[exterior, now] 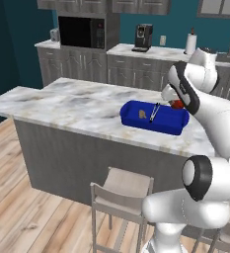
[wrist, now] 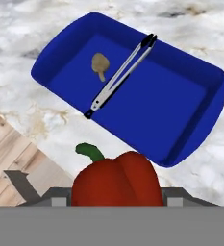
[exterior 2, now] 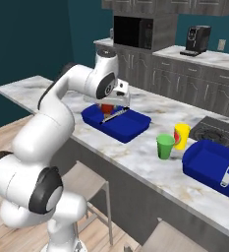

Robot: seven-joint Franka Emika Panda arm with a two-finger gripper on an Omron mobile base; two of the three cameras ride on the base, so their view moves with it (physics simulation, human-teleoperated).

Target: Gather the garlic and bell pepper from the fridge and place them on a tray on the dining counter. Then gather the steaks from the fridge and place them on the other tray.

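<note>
Left base view: set behind the arm, facing forward and down across the counter (exterior: pixel 77 106) toward the far cabinets. Right base view: same counter (exterior 2: pixel 150 157), seen from the same side at another angle. Both share 1 blue tray (exterior: pixel 153 117) (exterior 2: pixel 117 120). Hand view: close above that tray (wrist: pixel 132 91).

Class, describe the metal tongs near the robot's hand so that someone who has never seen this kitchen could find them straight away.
Start at the long marble dining counter and find the blue tray under the robot's gripper, which holds a red bell pepper. The tongs lie slantwise inside it, beside the small tan garlic. They are the tray's one long, thin, silver thing with dark tips.
</note>
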